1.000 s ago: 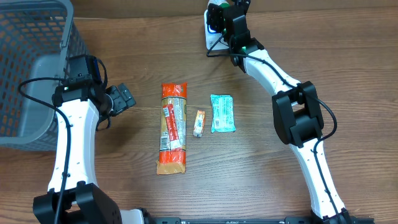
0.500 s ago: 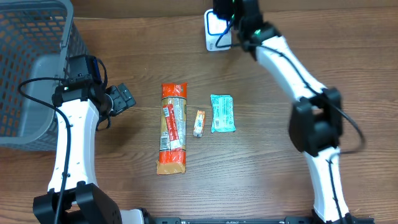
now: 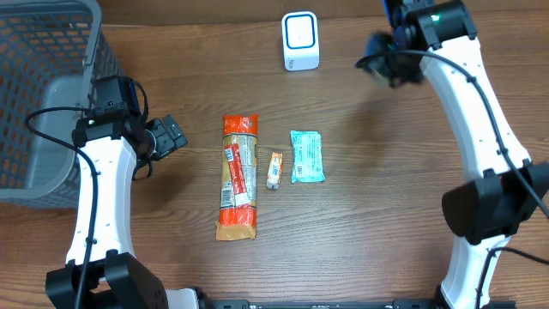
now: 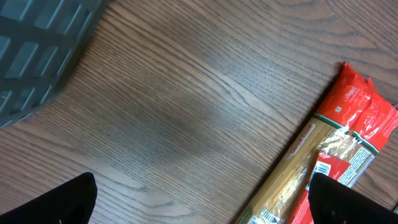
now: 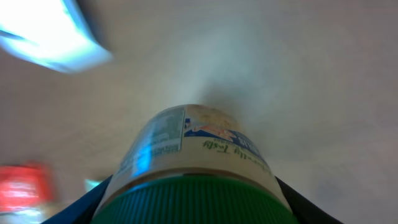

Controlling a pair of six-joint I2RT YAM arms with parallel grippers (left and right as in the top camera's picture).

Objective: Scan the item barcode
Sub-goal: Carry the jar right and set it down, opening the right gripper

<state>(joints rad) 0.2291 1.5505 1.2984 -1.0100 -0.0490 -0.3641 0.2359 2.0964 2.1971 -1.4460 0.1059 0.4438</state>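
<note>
- Our right gripper [image 3: 388, 64], which was over the barcode scanner [image 3: 300, 40] a second ago, now hangs well to the scanner's right, clamped around a green-lidded jar [image 5: 189, 146].
- We judge that the jar's pass at the scanner is over and that it is being carried away.
- Our left gripper [image 3: 171, 136] stays wide open and empty, far to the scanner's left.
- The spaghetti packet [image 3: 239, 176], teal pouch [image 3: 307, 156] and small sachet [image 3: 274, 170] lie unmoved in front of the scanner.
</note>
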